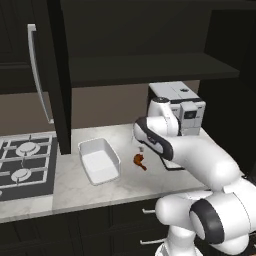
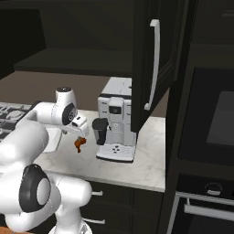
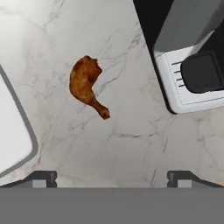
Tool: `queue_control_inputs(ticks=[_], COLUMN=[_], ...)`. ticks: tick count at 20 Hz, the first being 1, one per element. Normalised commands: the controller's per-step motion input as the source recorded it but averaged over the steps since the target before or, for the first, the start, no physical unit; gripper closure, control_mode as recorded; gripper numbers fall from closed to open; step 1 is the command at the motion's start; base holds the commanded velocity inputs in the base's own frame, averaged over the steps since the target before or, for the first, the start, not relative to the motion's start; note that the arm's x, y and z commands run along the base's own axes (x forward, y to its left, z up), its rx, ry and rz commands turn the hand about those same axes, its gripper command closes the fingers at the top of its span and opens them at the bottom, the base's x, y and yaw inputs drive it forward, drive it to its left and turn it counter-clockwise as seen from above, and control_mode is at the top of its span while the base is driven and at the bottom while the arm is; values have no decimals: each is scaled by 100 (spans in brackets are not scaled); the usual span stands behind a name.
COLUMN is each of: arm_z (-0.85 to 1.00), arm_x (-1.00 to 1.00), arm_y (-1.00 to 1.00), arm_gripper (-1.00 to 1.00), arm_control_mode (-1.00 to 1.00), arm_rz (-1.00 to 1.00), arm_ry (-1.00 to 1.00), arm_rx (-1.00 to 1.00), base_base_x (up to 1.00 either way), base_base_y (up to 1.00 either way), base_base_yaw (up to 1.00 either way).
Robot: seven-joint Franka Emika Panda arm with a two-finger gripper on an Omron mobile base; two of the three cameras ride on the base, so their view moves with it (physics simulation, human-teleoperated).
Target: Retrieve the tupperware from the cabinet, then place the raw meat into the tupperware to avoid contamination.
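The white tupperware [image 1: 100, 161] sits empty on the marble counter, left of the raw meat [image 1: 139, 161], a small reddish-brown drumstick lying flat on the stone. My gripper [image 1: 142, 148] hovers just above the meat, open, with nothing between its fingers. In the hand view the meat [image 3: 87, 85] lies ahead of the wide-apart fingertips of the gripper [image 3: 112, 177], and the tupperware's rounded rim [image 3: 17, 131] shows at the left edge. From the right base view the meat [image 2: 78, 145] lies under the gripper [image 2: 81, 136]. The cabinet [image 1: 150, 67] stands open, its dark shelf bare.
A white coffee machine [image 1: 182, 107] stands right of the meat, close to the hand [image 2: 116, 121]. The open cabinet door [image 1: 57, 75] hangs over the counter left of the tupperware. A gas hob [image 1: 25, 165] lies at far left. An oven column [image 2: 215, 119] bounds the right.
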Motion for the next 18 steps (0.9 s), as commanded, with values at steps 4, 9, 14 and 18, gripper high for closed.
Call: queue_control_inputs(ticks=[4,9,14,18], arm_z=[-12,-16,-33,-27], arm_x=[47,46,24,20], arm_y=[30,22,0,0], arm_gripper=[-100,-100,-100,-100], arm_control_mode=[-100,-100,-100,-100], arm_rz=[10,0,0,0], arm_ry=[2,1,-7,0], arm_rx=[-3,-16,-8,0], base_base_x=[0,0,0,0], base_base_y=[0,0,0,0], base_base_yaw=[0,0,0,0])
